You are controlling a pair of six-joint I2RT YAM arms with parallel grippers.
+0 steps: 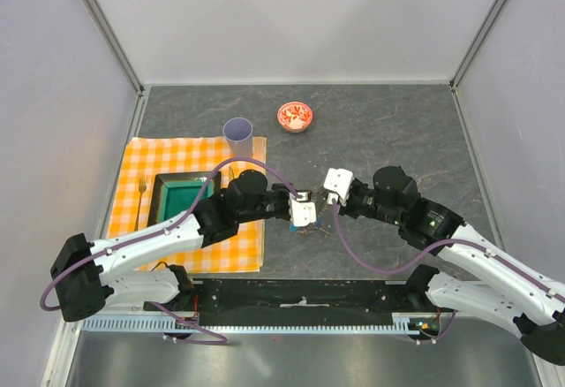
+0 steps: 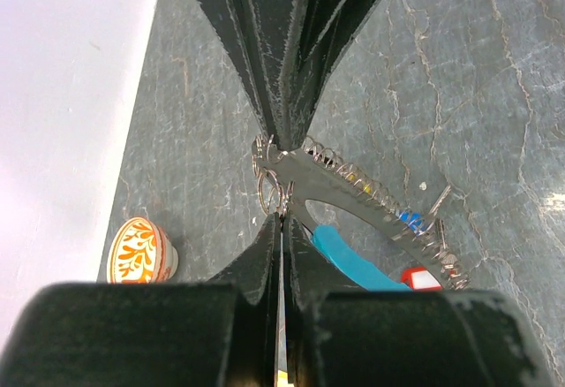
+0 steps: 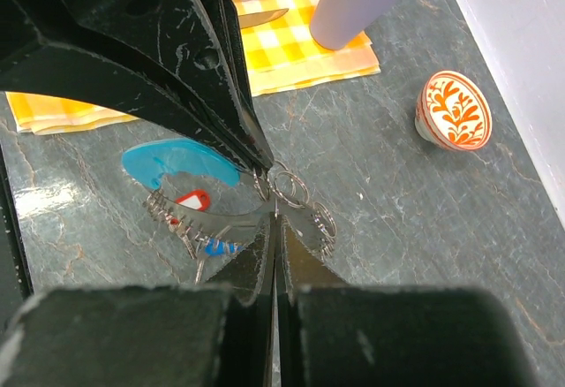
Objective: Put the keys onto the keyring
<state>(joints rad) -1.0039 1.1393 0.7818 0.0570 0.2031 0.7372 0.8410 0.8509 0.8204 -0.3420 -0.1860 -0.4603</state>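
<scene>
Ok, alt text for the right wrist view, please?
The right gripper is pinched shut on the keyring, beside its light-blue crescent and red- and blue-tagged keys above a dark stone table. Behind are a lilac cup, yellow checked cloth and red patterned bowl.

1 overhead view looks down from behind; 2 close wrist views share the bowl (image 2: pixel 141 250).
</scene>
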